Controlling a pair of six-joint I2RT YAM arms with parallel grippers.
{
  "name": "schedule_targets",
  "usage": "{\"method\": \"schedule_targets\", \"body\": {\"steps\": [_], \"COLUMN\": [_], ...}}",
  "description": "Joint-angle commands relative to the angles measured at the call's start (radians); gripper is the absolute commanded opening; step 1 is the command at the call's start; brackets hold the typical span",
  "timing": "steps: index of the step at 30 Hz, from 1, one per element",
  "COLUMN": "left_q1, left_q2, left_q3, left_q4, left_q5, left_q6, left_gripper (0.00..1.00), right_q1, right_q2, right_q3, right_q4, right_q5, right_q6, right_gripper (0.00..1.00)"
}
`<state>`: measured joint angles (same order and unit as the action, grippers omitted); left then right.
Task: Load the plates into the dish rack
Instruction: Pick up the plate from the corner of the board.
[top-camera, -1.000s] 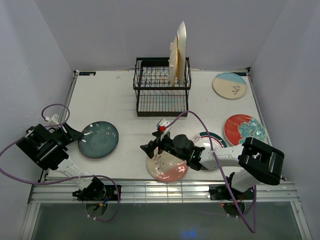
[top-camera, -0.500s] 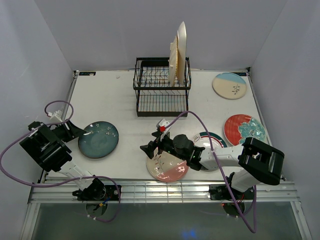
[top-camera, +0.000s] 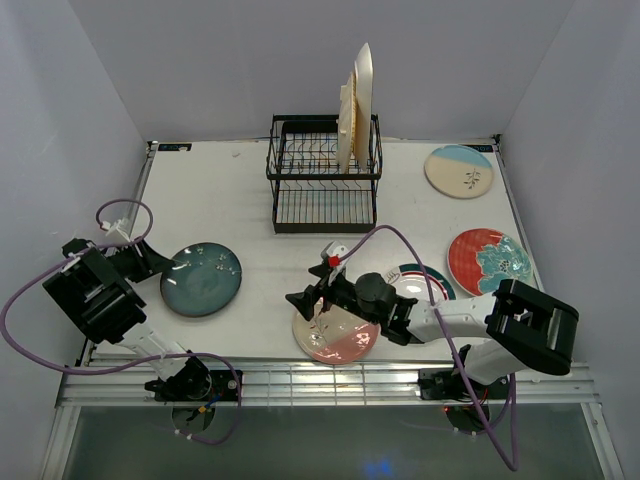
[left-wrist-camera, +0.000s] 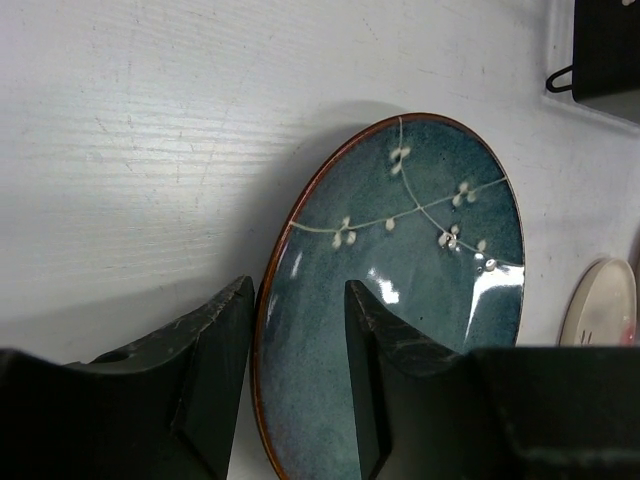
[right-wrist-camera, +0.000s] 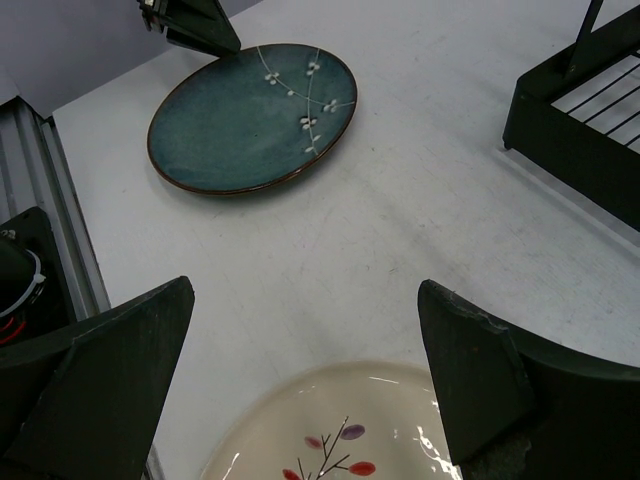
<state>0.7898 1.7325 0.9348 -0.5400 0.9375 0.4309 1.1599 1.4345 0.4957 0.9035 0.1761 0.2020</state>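
The left arm (top-camera: 95, 300) is leaning from its base out toward 10 o'clock, then bending back so the wrist is pointing at about 2 o'clock. The left gripper (left-wrist-camera: 300, 300) is hanging low, its jaws standing partly apart. The right arm (top-camera: 450, 318) is stretching toward 9 o'clock, forearm nearly level, and the right gripper (right-wrist-camera: 305, 300) is tilting downward, fingers spreading wide.

White surface (top-camera: 240, 200), matte; close up from the left wrist it shows faint scuffs and fine grain. Pale grey-lavender back wall (top-camera: 250, 60), with matching side walls left (top-camera: 60, 130) and right (top-camera: 590, 120) boxing the surface in. Small dark tab (top-camera: 176, 147) at the back left corner. Ribbed metal rail (top-camera: 330, 385) along the near edge; dark glossy panel (top-camera: 300, 445) below it, with a blue glint.
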Motion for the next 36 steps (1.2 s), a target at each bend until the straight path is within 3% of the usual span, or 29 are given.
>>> {"method": "schedule_targets", "body": {"steps": [1,8,13,19,28,32,36], "left_q1": [-0.021,-0.040,-0.040,-0.040,-0.063,-0.093,-0.156], "left_q2": [-0.022,-0.010,-0.008,-0.004,-0.218,-0.349,-0.479], "left_q3": [0.001,0.012,0.041,0.102,0.076,0.064,0.039], "left_q4": [0.005,0.026,0.127,0.140,0.135,0.088,0.064], "left_q5": [0.024,0.011,-0.088,-0.160,-0.198,-0.169,-0.137], "left_q6": [0.002,-0.017,-0.095,-0.119,-0.149,-0.159,-0.188], "left_gripper": [0.50,0.46,0.55,0.65,0.81,0.98,0.98], "right_q1": [0.004,0.004,0.004,0.004,0.050,0.122,0.207], "right_q2": [-0.036,-0.029,-0.031,-0.048,-0.126,-0.138,-0.123], "right_q3": [-0.009,-0.003,-0.006,-0.013,0.073,0.159,0.234], "right_q4": [0.081,0.083,0.081,0.051,-0.279,-0.516,-0.786], "right_q5": [-0.003,-0.009,-0.004,0.003,0.128,0.262,0.442], "right_q6": [-0.006,-0.006,-0.009,-0.019,-0.087,-0.098,-0.046], "right_gripper": [0.98,0.98,0.98,0.98,0.99,1.00,1.00]}}
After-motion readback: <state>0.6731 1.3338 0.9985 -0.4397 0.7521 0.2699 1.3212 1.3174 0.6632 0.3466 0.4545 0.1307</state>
